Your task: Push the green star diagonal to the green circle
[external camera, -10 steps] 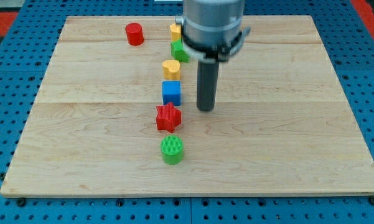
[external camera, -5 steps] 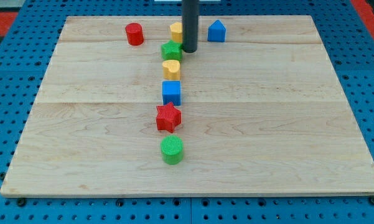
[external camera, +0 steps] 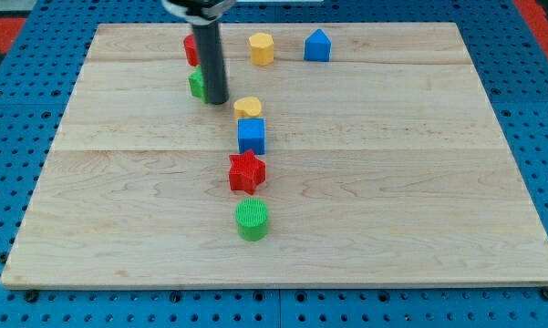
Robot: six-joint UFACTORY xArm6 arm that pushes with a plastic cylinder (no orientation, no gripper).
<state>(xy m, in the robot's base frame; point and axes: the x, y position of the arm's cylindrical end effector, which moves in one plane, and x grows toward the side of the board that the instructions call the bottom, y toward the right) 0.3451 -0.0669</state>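
The green star (external camera: 197,86) lies near the board's top, left of centre, mostly hidden behind my rod. My tip (external camera: 216,99) touches the star's right side. The green circle (external camera: 252,220) lies well below, near the board's bottom centre. A red star (external camera: 247,171), a blue square block (external camera: 251,136) and a yellow block (external camera: 247,108) form a column between them.
A red cylinder (external camera: 190,48) sits just above the green star, partly hidden by the rod. A yellow hexagon (external camera: 262,47) and a blue house-shaped block (external camera: 317,46) lie at the top. The wooden board (external camera: 419,182) rests on a blue pegboard.
My tip has moved left and a little down. The green star has slid left from beside the yellow blocks to under the red cylinder. The yellow block shifted slightly down.
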